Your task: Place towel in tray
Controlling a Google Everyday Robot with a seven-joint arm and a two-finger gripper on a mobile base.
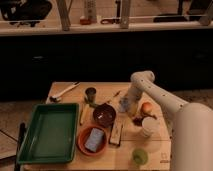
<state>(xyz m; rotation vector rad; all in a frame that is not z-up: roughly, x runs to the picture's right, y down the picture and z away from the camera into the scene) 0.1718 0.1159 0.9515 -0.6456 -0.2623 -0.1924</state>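
Dark cabinets back a wooden table (159, 152), where the green tray (29, 150) sits at the near left corner. Right of a dark bowl (104, 114), the gripper (127, 103) is down at a pale towel (122, 106), well apart from the tray. Whether it is open or has hold of the towel, I cannot tell.

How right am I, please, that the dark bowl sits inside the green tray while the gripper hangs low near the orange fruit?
Not quite: the camera view shows the dark bowl on the table beside the green tray, not inside it. The gripper does hang low near the orange fruit.
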